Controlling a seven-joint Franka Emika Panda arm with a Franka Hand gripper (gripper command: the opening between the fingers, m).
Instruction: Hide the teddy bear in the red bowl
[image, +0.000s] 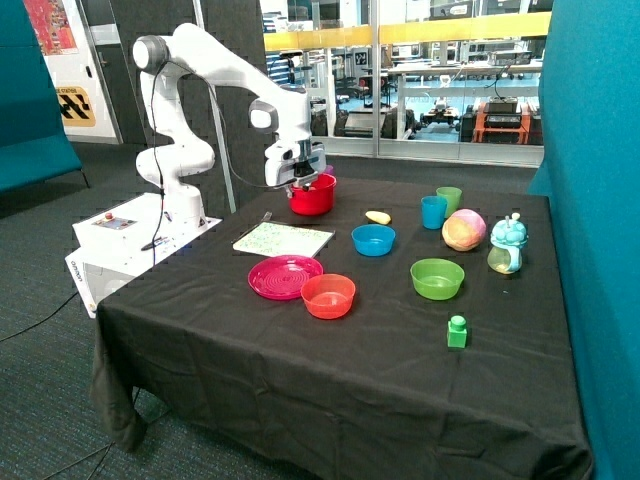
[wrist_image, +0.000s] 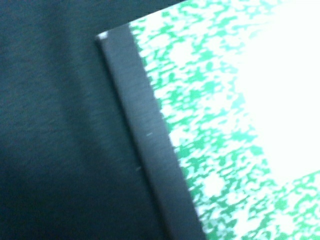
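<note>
gripper (image: 301, 186) poised at red bowl (image: 313, 197) rim, above the notebook (image: 283, 240) | fingers: cannot tell | teddy bear: not seen

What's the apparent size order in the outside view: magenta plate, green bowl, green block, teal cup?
1. magenta plate
2. green bowl
3. teal cup
4. green block

The cup sits farther from the camera than the block, so that last pair is less certain.

A: Where does the outside camera stand?
B: Off the table's (image: 330, 370) front corner, raised, facing the arm (image: 215, 70) from well back
A: And the wrist one?
B: Close above the green-speckled notebook (wrist_image: 220, 125), which both views share (image: 283, 240)
</note>
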